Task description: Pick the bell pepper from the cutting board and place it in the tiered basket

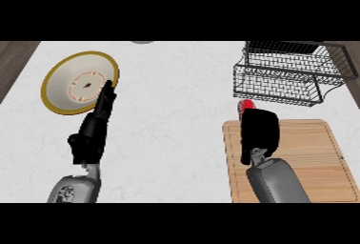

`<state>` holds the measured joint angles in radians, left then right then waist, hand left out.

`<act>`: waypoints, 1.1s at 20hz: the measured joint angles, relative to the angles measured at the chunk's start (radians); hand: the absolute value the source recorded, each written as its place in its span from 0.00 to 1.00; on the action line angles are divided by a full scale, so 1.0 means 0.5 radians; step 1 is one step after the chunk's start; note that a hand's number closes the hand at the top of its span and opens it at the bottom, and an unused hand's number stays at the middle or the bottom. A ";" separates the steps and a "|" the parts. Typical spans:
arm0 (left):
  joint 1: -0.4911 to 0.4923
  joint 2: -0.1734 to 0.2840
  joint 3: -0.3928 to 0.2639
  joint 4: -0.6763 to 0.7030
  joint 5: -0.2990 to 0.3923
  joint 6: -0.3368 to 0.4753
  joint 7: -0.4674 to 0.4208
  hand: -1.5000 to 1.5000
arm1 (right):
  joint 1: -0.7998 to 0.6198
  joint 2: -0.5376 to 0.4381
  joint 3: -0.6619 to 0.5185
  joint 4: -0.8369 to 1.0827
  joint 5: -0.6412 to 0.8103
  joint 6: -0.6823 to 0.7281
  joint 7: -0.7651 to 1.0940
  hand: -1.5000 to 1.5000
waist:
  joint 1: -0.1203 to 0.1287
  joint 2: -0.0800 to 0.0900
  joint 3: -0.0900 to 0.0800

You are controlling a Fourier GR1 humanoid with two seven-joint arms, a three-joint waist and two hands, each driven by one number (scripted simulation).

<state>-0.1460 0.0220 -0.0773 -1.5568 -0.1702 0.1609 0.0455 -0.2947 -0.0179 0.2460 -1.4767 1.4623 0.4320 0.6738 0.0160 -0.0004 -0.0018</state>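
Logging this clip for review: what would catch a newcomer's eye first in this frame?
The bright red bell pepper stands out first, peeking from under the curled black right hand at the far left corner of the wooden cutting board. Just beyond it sits the black wire tiered basket, at the counter's far right. On the left lies a yellow-rimmed plate, with the left hand stretched out flat, its fingers reaching over the plate's right side.

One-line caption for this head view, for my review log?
Right hand curls over the red bell pepper at the cutting board's far edge, below the wire tiered basket.
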 measured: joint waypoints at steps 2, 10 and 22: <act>0.003 0.003 0.006 -0.002 -0.003 0.003 -0.001 0.50 | -0.087 0.014 0.053 -0.104 -0.031 0.076 0.180 1.00 | -0.008 -0.002 0.001; 0.019 0.011 0.021 -0.004 -0.008 0.008 -0.013 0.50 | -0.503 0.020 -0.009 -0.614 -0.113 0.434 0.421 1.00 | -0.028 -0.009 0.002; -0.013 0.010 0.028 0.017 0.001 -0.011 -0.006 0.50 | -1.184 0.024 -0.600 -0.672 -0.379 0.682 0.492 1.00 | -0.011 -0.002 0.002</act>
<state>-0.1527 0.0271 -0.0633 -1.5483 -0.1698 0.1552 0.0424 -0.8869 -0.0060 -0.0539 -1.8125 1.2728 0.7730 0.9198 0.0107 -0.0013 -0.0006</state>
